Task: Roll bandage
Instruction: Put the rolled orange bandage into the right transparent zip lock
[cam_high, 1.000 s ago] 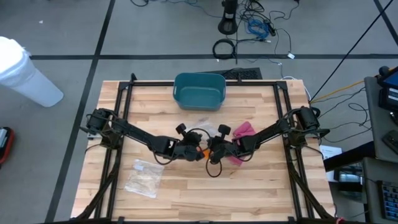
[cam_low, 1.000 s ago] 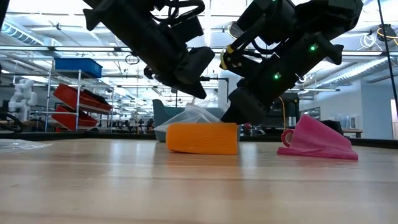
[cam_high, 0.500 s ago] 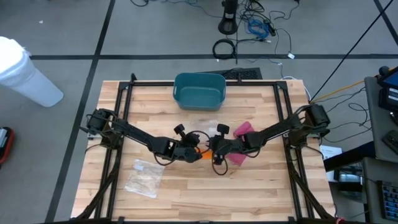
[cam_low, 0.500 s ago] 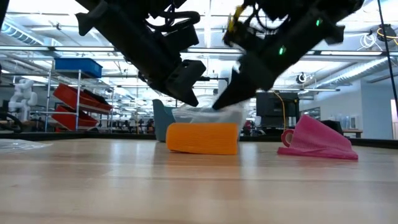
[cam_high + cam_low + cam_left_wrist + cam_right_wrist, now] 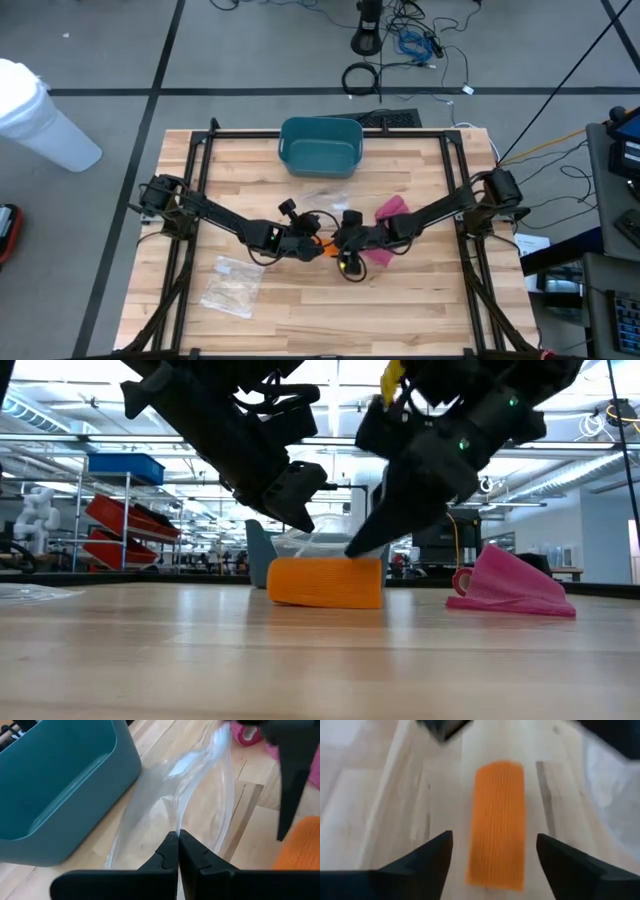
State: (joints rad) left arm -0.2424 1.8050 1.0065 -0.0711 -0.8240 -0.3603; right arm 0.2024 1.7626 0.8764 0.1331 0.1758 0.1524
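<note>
Lying at the centre of the wooden slatted table (image 5: 410,300) in the high view, the orange ribbed fabric bandage (image 5: 320,243) is seen as a small flat strip wedged between the two grippers. Left of it, toward the centre-left of that frame, the left gripper (image 5: 303,243) is placed, its fingers pressed together; in the left wrist view the closed tips (image 5: 176,842) are seen pinching the edge of a clear, crinkled plastic bag (image 5: 175,785), not the bandage, with a teal plastic bin (image 5: 55,785) filling the upper left of that picture.

In the low view the bandage (image 5: 325,581) is shown resting flat on the tabletop at mid-frame, its long side running across the picture. Just right of it the right gripper (image 5: 343,247) is found, angled down toward the right end of the strip. In the right wrist view its two fingers (image 5: 425,862) are spread wide, and the bandage (image 5: 499,822) is framed between them, its long axis pointing straight away from the wrist. Nothing is held by these fingers. The right arm is judged the better placed for a grip on the bandage, since its near short end lies directly ahead of the open fingers.

A crumpled pink cloth (image 5: 512,585) lies further right, clear of both grippers.
</note>
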